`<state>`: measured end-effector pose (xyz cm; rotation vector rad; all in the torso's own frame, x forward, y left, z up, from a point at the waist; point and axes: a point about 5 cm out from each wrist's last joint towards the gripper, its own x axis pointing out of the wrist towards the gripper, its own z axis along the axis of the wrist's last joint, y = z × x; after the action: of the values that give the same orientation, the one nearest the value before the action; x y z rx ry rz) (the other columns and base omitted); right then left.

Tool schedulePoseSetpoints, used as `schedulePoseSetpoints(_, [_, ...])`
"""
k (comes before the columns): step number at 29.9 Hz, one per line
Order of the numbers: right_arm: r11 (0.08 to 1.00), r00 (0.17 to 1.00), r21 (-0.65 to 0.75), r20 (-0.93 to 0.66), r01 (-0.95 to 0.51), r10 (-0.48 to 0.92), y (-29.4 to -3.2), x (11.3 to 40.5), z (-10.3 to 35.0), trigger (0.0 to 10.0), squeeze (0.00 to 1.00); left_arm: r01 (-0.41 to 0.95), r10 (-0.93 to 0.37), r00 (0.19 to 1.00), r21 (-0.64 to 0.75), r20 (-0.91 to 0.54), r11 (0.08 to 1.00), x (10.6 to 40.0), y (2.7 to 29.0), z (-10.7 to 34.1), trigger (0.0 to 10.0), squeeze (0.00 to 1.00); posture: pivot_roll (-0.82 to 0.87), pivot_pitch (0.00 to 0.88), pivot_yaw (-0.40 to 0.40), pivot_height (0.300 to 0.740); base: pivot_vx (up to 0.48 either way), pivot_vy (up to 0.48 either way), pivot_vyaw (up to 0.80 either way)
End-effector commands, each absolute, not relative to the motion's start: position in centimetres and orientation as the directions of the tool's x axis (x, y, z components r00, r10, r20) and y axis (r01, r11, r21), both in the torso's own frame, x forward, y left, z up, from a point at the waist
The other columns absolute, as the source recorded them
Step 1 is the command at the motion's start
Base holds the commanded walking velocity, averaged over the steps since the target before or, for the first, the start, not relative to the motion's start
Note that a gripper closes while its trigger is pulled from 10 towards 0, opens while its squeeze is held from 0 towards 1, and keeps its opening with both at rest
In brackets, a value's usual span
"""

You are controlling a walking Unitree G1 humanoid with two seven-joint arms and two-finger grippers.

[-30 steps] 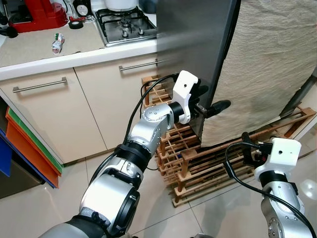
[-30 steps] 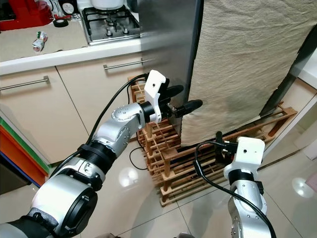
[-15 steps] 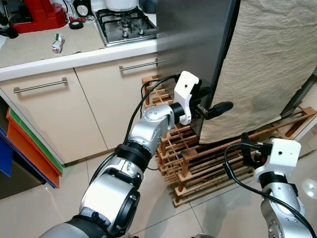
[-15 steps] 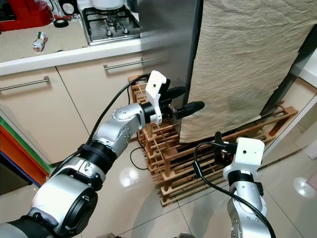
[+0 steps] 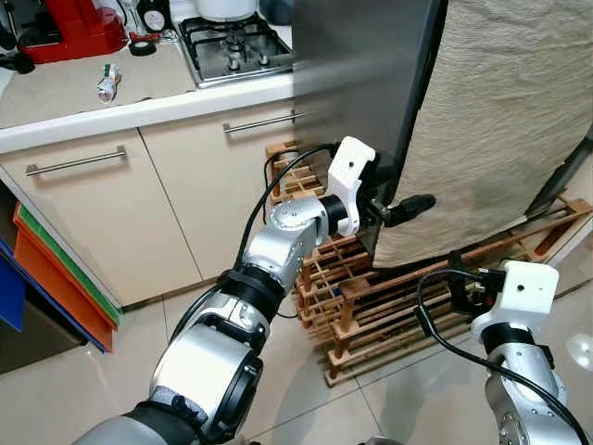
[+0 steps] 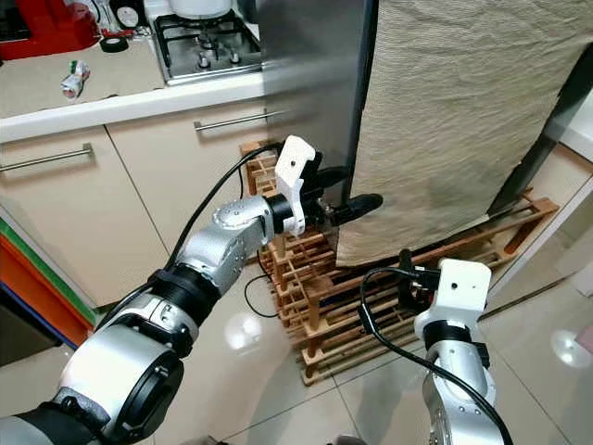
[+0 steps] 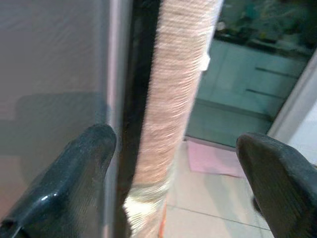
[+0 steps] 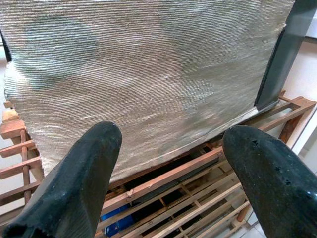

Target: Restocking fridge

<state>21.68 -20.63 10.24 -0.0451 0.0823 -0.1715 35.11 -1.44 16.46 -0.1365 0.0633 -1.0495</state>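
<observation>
The left pincer point(image 5: 394, 202), open, straddled the fridge point(image 5: 361, 83) door edge at frame centre; it could slip off the cloth point(image 5: 500, 120). The right pincer point(image 8: 173, 163) hung open, lower right.

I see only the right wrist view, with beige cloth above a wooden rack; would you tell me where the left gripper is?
Observer: The left gripper is at the fridge corner, above the rack.
Operator: Thank you. Is it open?
Observer: Yes, open: one finger lies against the steel side, the other is out past the cloth.
Operator: What stands on the fridge's other side?
Observer: A counter with a gas hob, to the robot's left.
</observation>
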Motion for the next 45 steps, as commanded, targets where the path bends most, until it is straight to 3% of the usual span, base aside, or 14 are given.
schedulePoseSetpoints(1, [0.986, 0.985, -0.053, -0.071, 0.156, -0.16, -20.5, 21.6, 10.6, 10.0, 0.0, 0.929, -0.926, 0.358, -0.149, 0.118, 0.34, 32.3, -8.6, 19.7, 10.0, 0.0, -0.23, 0.0, 0.064, 0.732, 0.0, 0.0, 0.0])
schedulePoseSetpoints(8, [0.986, 0.982, -0.067, -0.106, 0.152, -0.158, -20.9, 20.9, 9.9, 10.0, 0.0, 0.891, -0.889, 0.442, -0.176, 0.118, 0.419, 32.5, -9.5, 20.1, 10.0, 0.0, -0.24, 0.0, 0.071, 0.732, 0.0, 0.0, 0.0])
schedulePoseSetpoints(20, [0.987, 0.983, -0.06, -0.105, 0.148, -0.153, -20.7, 21.0, 9.7, 10.0, 0.0, 0.92, -0.911, 0.382, -0.159, 0.157, 0.359, 32.2, -9.3, 20.5, 10.0, 0.0, -0.25, 0.0, 0.069, 0.732, 0.0, 0.0, 0.0])
schedulePoseSetpoints(30, [0.989, 0.985, -0.063, -0.099, 0.134, -0.14, -20.8, 21.6, 9.8, 10.0, 0.0, 0.915, -0.903, 0.403, -0.087, 0.15, 0.394, 32.8, -4.8, 18.9, 10.0, 0.0, -0.22, 0.0, 0.043, 0.732, 0.0, 0.0, 0.0])
schedulePoseSetpoints(35, [0.991, 0.988, -0.064, -0.092, 0.115, -0.121, -20.8, 22.4, 9.9, 10.0, 0.0, 0.9, -0.892, 0.436, -0.077, 0.119, 0.43, 32.5, -0.5, 17.7, 10.0, 0.0, -0.19, 0.0, 0.021, 0.732, 0.0, 0.0, 0.0])
schedulePoseSetpoints(39, [0.992, 0.989, -0.064, -0.091, 0.111, -0.116, -20.8, 22.7, 9.9, 10.0, 0.0, 0.893, -0.888, 0.45, -0.072, 0.095, 0.444, 32.2, 0.7, 17.0, 10.0, 0.0, -0.18, 0.0, 0.019, 0.732, 0.0, 0.0, 0.0])
schedulePoseSetpoints(44, [0.993, 0.991, -0.059, -0.086, 0.1, -0.105, -20.6, 23.2, 9.8, 10.0, 0.0, 0.853, -0.854, 0.52, -0.066, 0.033, 0.517, 32.2, 3.2, 15.5, 10.0, 0.0, -0.16, 0.0, 0.017, 0.732, 0.0, 0.0, 0.0])
schedulePoseSetpoints(45, [0.994, 0.991, -0.057, -0.081, 0.098, -0.103, -20.5, 23.3, 9.9, 10.0, 0.0, 0.825, -0.825, 0.564, -0.059, 0.028, 0.562, 32.3, 4.0, 15.3, 10.0, 0.0, -0.16, 0.0, 0.017, 0.732, 0.0, 0.0, 0.0])
